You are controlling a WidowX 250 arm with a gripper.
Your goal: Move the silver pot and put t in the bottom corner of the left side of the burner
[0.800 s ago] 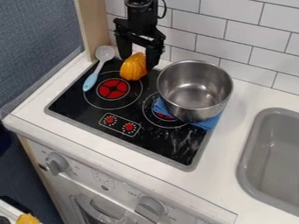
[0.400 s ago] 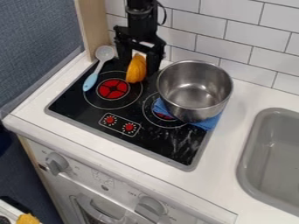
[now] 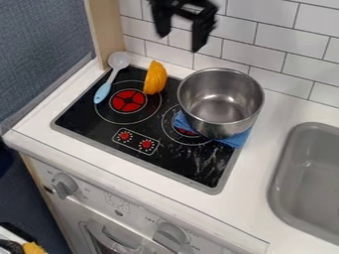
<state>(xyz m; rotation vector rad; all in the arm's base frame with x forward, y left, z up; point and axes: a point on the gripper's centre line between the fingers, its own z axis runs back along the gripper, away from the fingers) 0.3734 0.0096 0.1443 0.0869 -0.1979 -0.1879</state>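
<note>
On the blue cloth (image 3: pixel 237 139) — 1 silver pot (image 3: pixel 220 105).

camera looked slantwise down on the stove (image 3: pixel 79 118) left of centre, fairly near, faced the wall (image 3: pixel 281 55) at top

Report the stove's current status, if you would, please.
Black pincer: open, empty, by white wall tiles. Silver metal pot: on blue cloth, right burner. Yellow-orange ridged toy: at left burner, possibly in the way.

No print is legible — the small marks (image 3: pixel 149 220) on the front panel (image 3: pixel 136 223) can't be read
</note>
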